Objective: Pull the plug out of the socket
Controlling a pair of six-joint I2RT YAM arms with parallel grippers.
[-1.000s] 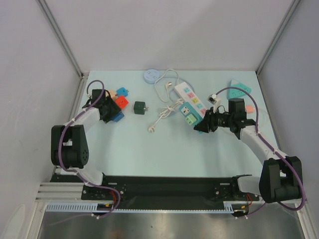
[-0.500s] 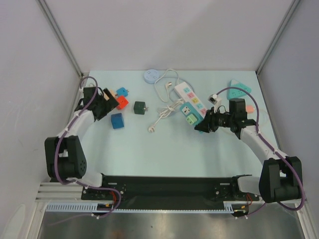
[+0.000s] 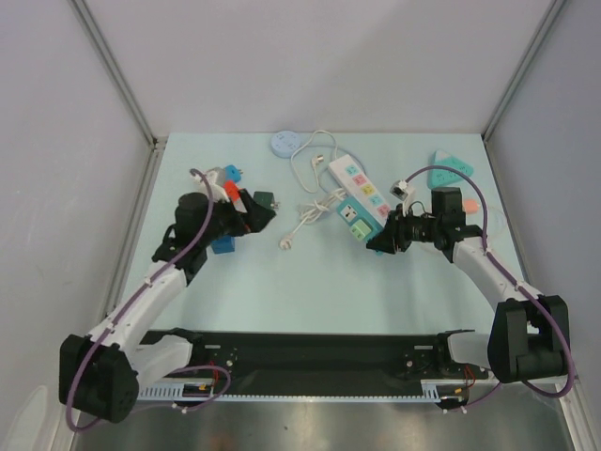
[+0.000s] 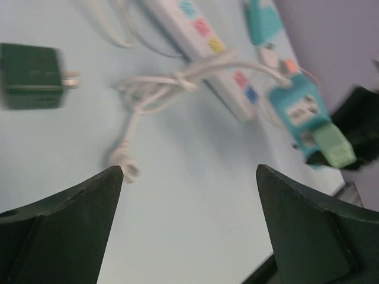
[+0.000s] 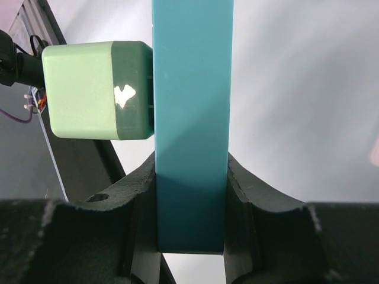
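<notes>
Your left gripper (image 4: pixel 188 177) is spread wide and grasps nothing, over the pale blue tabletop (image 3: pixel 310 291). Further right, the light green square plug (image 5: pixel 95 89) is not yet out of the flat teal socket block (image 5: pixel 192 118), which your right gripper (image 5: pixel 190 195) clamps firmly. I judge the next move: bring the left gripper to the plug, close on it, and pull straight.

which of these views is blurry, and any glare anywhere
Left wrist view: smeared, the dark green adapter and white power strip soft-edged. Right wrist view: sharp, one white glare spot on the light green plug. Top view: crisp, evenly lit.
</notes>
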